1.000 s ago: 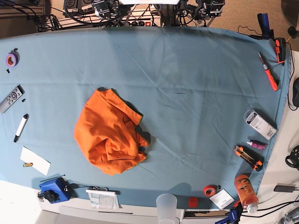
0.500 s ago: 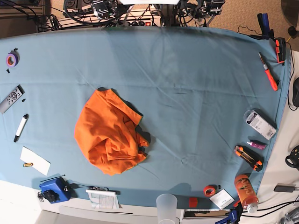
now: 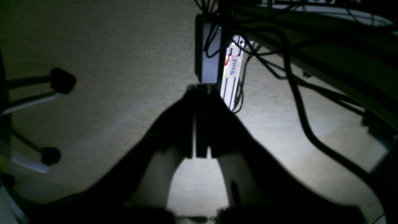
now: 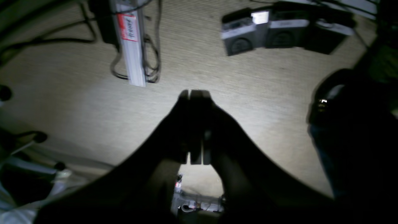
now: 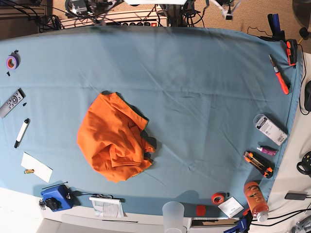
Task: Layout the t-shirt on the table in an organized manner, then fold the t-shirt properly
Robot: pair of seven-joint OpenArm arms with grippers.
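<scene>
The bright orange short-sleeved cloth t-shirt (image 5: 115, 141) lies bunched in a rumpled heap on the left-centre part of the wide tabletop (image 5: 209, 87), which is draped in wrinkled light blue-teal cloth. The heap is nearer the near edge than the far one. No sleeve or hem is spread out, so the laying-out step has not begun.

Both arms are off the tabletop, beyond its far edge. The left pincer (image 3: 199, 93) shows in its wrist view with its dark jaws pressed together on nothing, pointing at beige carpet and a white power strip (image 3: 231, 77). The right pincer (image 4: 194, 93) is likewise closed and empty, over the floor.

Next, I judge, both arms must swing in over the cloth, part their jaws, and take the heap at two separate edges — ideally shoulders or hem — to draw it flat.
</scene>
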